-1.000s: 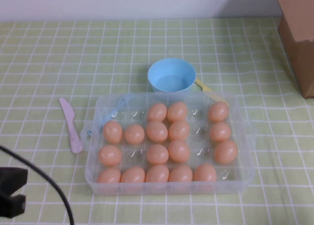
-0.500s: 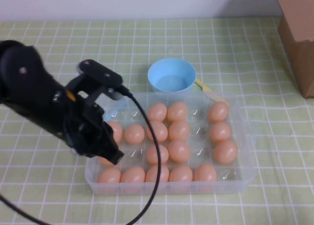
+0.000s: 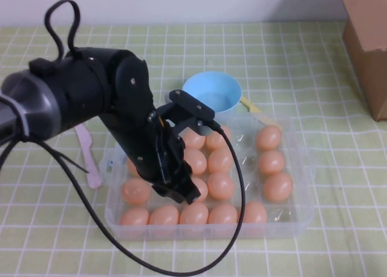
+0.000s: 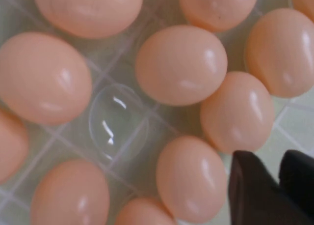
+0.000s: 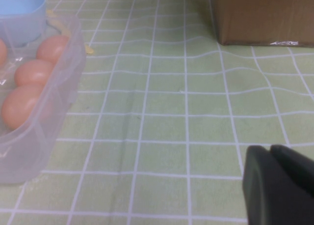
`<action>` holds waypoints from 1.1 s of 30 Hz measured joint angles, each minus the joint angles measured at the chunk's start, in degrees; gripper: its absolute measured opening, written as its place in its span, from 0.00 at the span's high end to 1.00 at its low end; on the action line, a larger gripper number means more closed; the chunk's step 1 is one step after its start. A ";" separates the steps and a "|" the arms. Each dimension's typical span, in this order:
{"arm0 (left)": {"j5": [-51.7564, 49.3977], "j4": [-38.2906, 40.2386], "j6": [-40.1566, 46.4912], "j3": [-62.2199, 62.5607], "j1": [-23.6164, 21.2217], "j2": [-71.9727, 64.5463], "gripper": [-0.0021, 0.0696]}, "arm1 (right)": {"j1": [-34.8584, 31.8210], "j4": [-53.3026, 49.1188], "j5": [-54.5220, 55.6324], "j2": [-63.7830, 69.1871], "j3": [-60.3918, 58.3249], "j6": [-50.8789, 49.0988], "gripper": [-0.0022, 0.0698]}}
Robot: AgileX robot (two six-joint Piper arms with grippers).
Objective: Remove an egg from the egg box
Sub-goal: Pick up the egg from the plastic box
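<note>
The egg box (image 3: 304,168) is a clear plastic tray in the middle of the table, holding several peach-orange eggs, such as one (image 3: 279,187) in its right column. My left gripper (image 3: 183,194) hangs low over the tray's front-left part, and the arm hides some eggs. In the left wrist view its dark fingers (image 4: 251,185) stand almost together beside an egg (image 4: 191,178), touching nothing, near an empty well (image 4: 117,122). My right gripper (image 5: 271,150) is shut and empty, low over the tablecloth to the right of the egg box (image 5: 54,102). It is out of the high view.
A round light-blue bowl (image 3: 211,92) stands just behind the tray, with a yellow utensil (image 3: 251,106) beside it. A pink plastic knife (image 3: 91,163) lies left of the tray. A cardboard box (image 3: 369,41) stands at the back right. The left arm's cable (image 3: 233,186) loops over the tray.
My left arm has swung in from the front-left corner, over the tray's left edge and further right. It now hangs above the tray's front-left eggs. The eggs have not moved.
</note>
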State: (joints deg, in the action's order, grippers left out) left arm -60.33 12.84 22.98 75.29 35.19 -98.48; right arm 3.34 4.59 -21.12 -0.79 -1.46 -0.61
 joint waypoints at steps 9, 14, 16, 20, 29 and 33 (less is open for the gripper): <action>3.18 0.46 -1.51 0.41 1.29 -4.31 0.53 | 0.00 0.00 0.00 0.00 0.00 0.00 0.99; 4.73 0.80 -2.62 0.46 1.91 -7.06 0.51 | 0.00 0.00 0.00 0.00 0.00 0.00 0.99; 4.83 0.96 -2.65 0.46 2.26 -7.78 0.51 | 0.00 0.00 0.00 0.00 0.00 0.00 0.99; 4.97 1.21 -2.65 0.46 3.05 -8.79 0.51 | 0.00 0.00 0.00 0.00 0.00 0.00 0.99; 5.41 1.55 -2.65 0.99 3.13 -10.12 0.50 | 0.00 0.00 0.00 0.00 0.00 0.00 0.99; 5.41 1.55 -2.65 1.08 3.13 -10.48 0.50 | 0.00 0.00 0.00 0.00 0.00 0.00 0.99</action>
State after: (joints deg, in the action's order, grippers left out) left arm -54.92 14.39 20.33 76.37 38.32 -108.96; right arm 3.34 4.59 -21.12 -0.79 -1.46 -0.61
